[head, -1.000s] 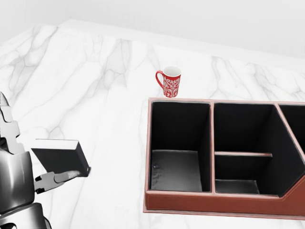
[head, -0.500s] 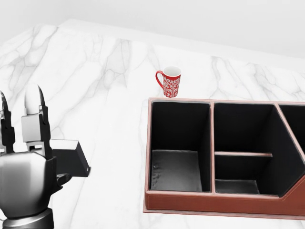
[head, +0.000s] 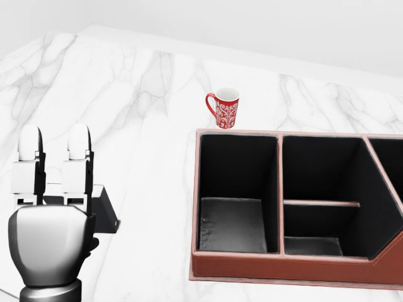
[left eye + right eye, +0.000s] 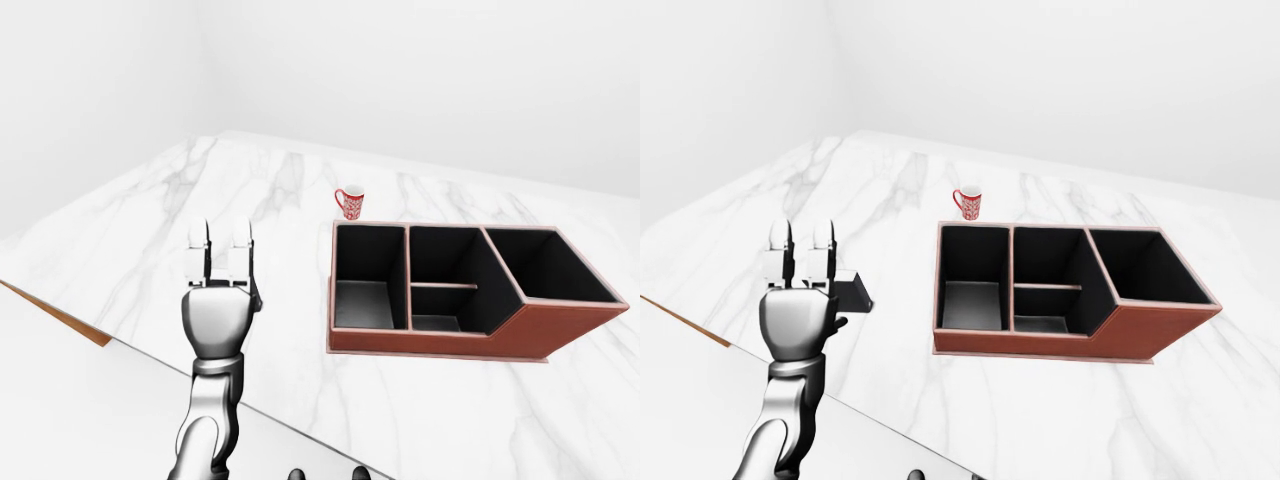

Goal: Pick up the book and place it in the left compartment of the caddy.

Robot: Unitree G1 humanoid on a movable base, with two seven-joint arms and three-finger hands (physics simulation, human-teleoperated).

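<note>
The left hand (image 3: 53, 242) is standing over the book (image 3: 104, 211) at the lower left of the head view, its back turned to the camera and its two upper fingers (image 3: 79, 167) pointing straight up, spread rather than curled. The book is standing upright on the marble counter (image 3: 138, 100), a dark slab with only its right-hand end peeking out past the hand; the rest is hiding behind the palm, so whether the thumb is touching it cannot be told. Judging by the open, upright fingers, the hand is not gripping the book yet. The book's long axis seems to be running roughly left to right in the head view, toward the caddy (image 3: 264, 264), which is sitting well apart to the right. The caddy's left compartment (image 3: 233, 220) is its nearest one to the book, showing open and dark. A red patterned mug (image 3: 224, 107) is standing just beyond the caddy's upper left corner, clear of the straight line from book to compartment. The right hand is not showing in any view, so the left one is plainly nearer. The coming move likely calls for closing the fingers down over the book's far edge.
</note>
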